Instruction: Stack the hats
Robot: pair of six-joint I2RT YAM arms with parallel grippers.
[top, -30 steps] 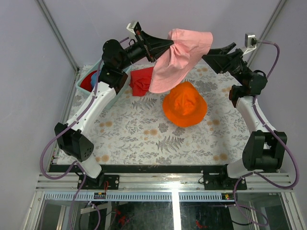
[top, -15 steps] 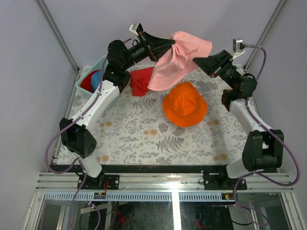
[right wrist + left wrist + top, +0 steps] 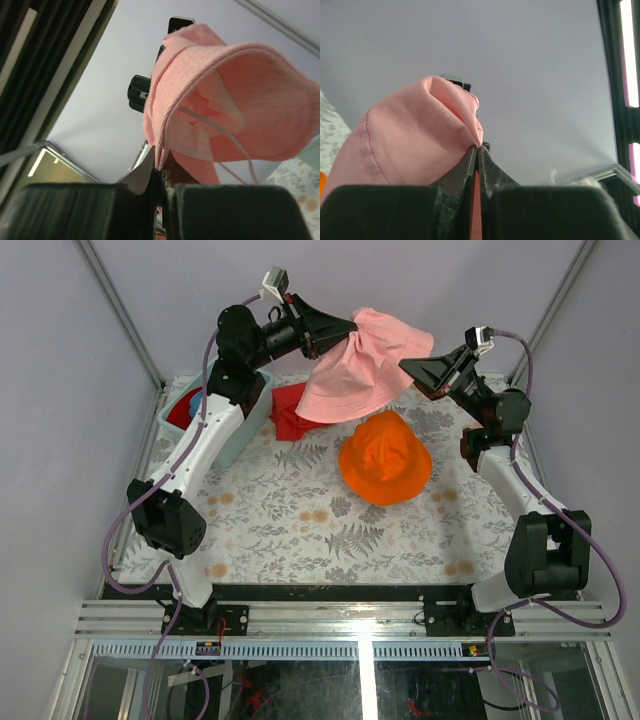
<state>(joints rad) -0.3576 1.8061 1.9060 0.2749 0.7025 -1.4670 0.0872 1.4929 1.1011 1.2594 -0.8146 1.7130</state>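
Note:
A pink hat (image 3: 365, 365) hangs in the air above the back of the table, stretched between both arms. My left gripper (image 3: 352, 330) is shut on its crown. My right gripper (image 3: 405, 367) is shut on the brim's edge (image 3: 165, 145), and the hat's inside with a white cord faces that camera. An orange hat (image 3: 385, 457) lies crown up on the patterned table below, a little right of centre. A red hat (image 3: 290, 410) lies crumpled behind it to the left. A blue hat (image 3: 197, 400) shows in the bin.
A pale green bin (image 3: 225, 440) stands at the table's back left, holding red and blue fabric. The floral tablecloth (image 3: 290, 520) covers the table, whose front edge is a black rail (image 3: 320, 592). Grey walls and frame posts close in the back.
My right gripper moved left to the pink hat's brim and closed on it. The hat, hanging from the left gripper before, now spreads flatter between both grippers, and the left arm has lowered slightly.

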